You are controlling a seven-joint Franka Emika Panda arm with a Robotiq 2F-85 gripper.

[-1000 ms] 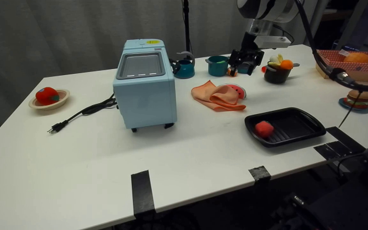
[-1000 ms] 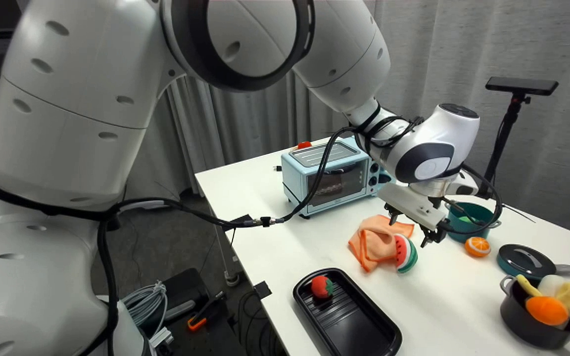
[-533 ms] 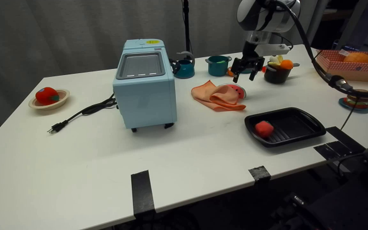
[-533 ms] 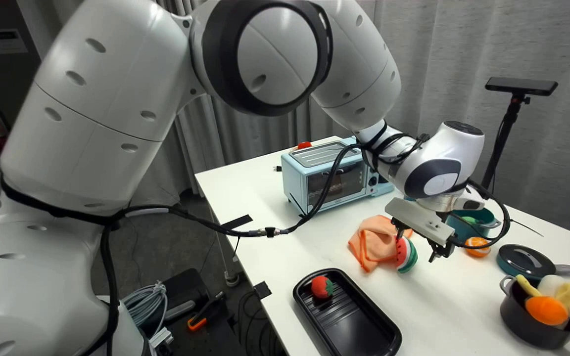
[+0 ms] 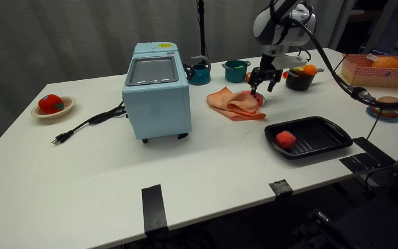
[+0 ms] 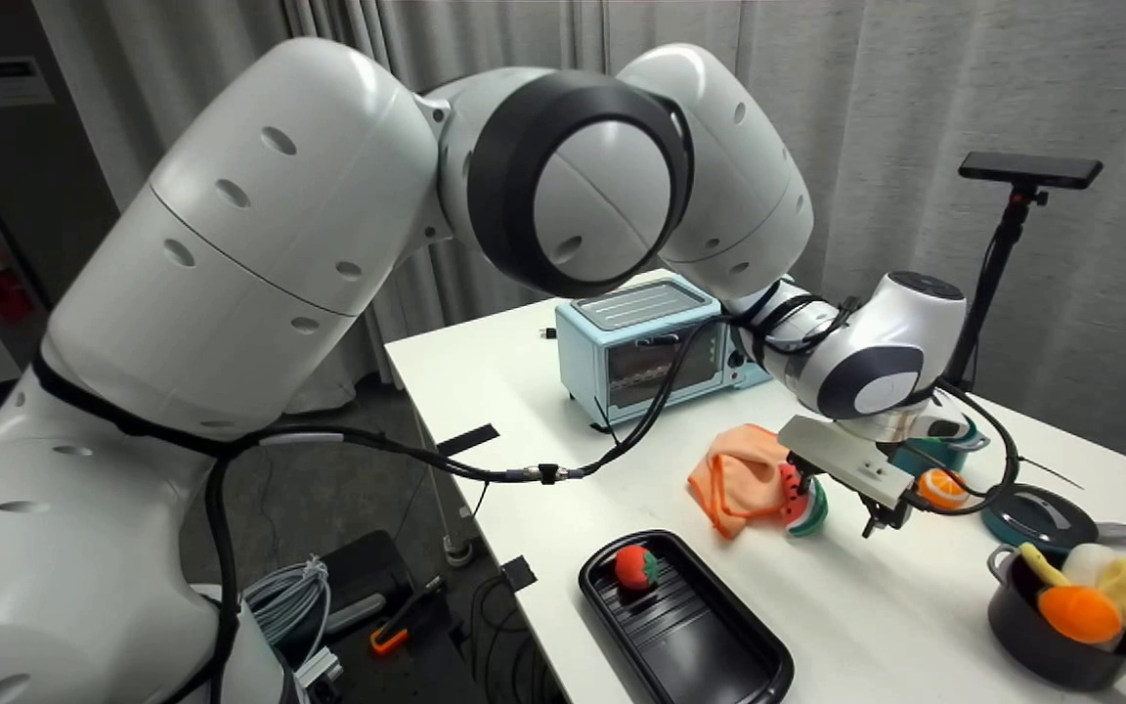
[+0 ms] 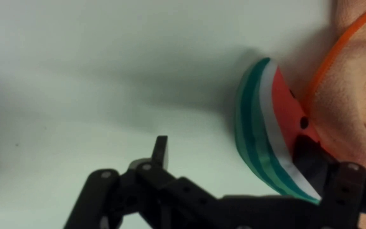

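My gripper (image 7: 232, 142) is open, its fingers wide apart. In the wrist view one of the fingers (image 7: 311, 159) overlaps the red face of a toy watermelon slice (image 7: 256, 124), on the side toward an orange cloth (image 7: 351, 98); whether it presses on the slice I cannot tell. The opposite finger stands over bare white table, apart from the green rind. In both exterior views the gripper (image 5: 262, 89) hangs low above the slice (image 6: 807, 515), which leans against the crumpled cloth (image 6: 734, 474). Part of the slice is hidden behind a finger and the cloth.
A black tray (image 5: 318, 133) holds a toy strawberry (image 6: 635, 567). A blue toaster oven (image 5: 161, 110) stands beyond the cloth. Around the gripper are a teal pot (image 5: 236, 72), an orange slice (image 6: 942, 489), a lidded pan (image 6: 1037, 518) and a black pot (image 6: 1061, 640) of toy food.
The gripper has come down, and one finger now stands in front of the watermelon slice. The jaws have stayed open. Cloth, tray and the other things have not visibly moved.
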